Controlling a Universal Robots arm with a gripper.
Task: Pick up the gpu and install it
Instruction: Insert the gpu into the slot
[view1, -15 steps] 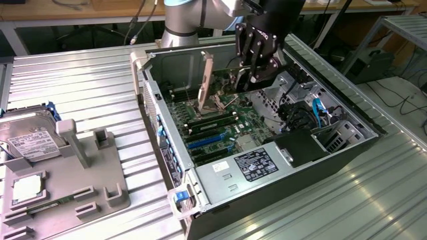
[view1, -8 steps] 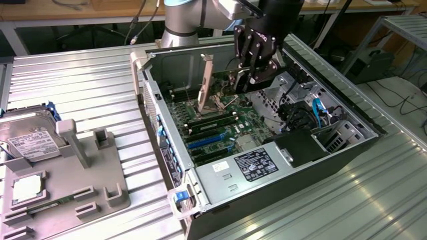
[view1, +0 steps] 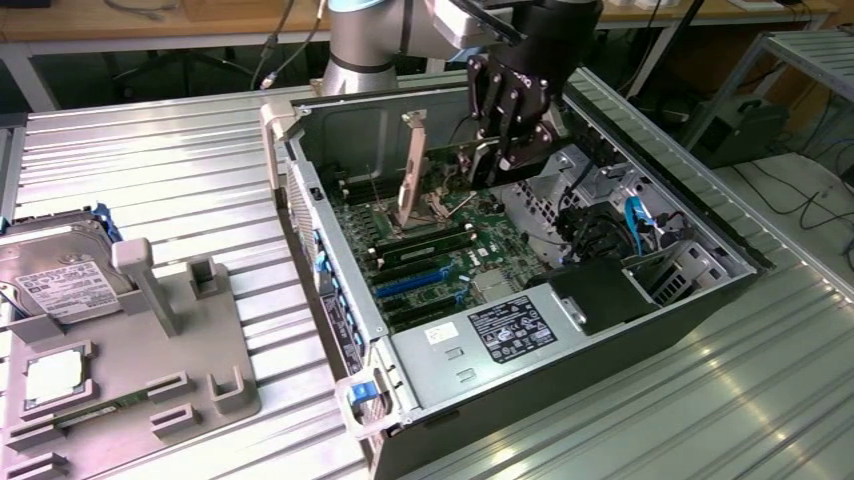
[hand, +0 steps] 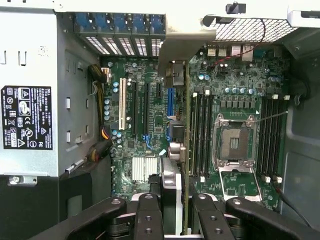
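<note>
The hand (view1: 505, 150) was clamped narrowly on the gpu (view1: 415, 165), holding it on edge. The card hung upright inside the open computer case (view1: 534, 410). It was just above the motherboard (hand: 235, 85), between the blue slot (hand: 170, 100) and the memory slots (hand: 200, 130).

Bare metal gpu (view1: 415, 160) bracket (matt)

Computer case (view1: 307, 200) lay open on table (view1: 160, 170), toward the exterior view's right. Holder (view1: 200, 370) sat at the exterior view's left, with hard drive (view1: 60, 285) and chip (view1: 54, 375) on it. In the case, gpu (hand: 186, 150) stood on edge over motherboard (hand: 235, 90), between expansion slots (hand: 145, 110) and memory slots (hand: 200, 135), clamped in gripper (hand: 177, 205).
</note>
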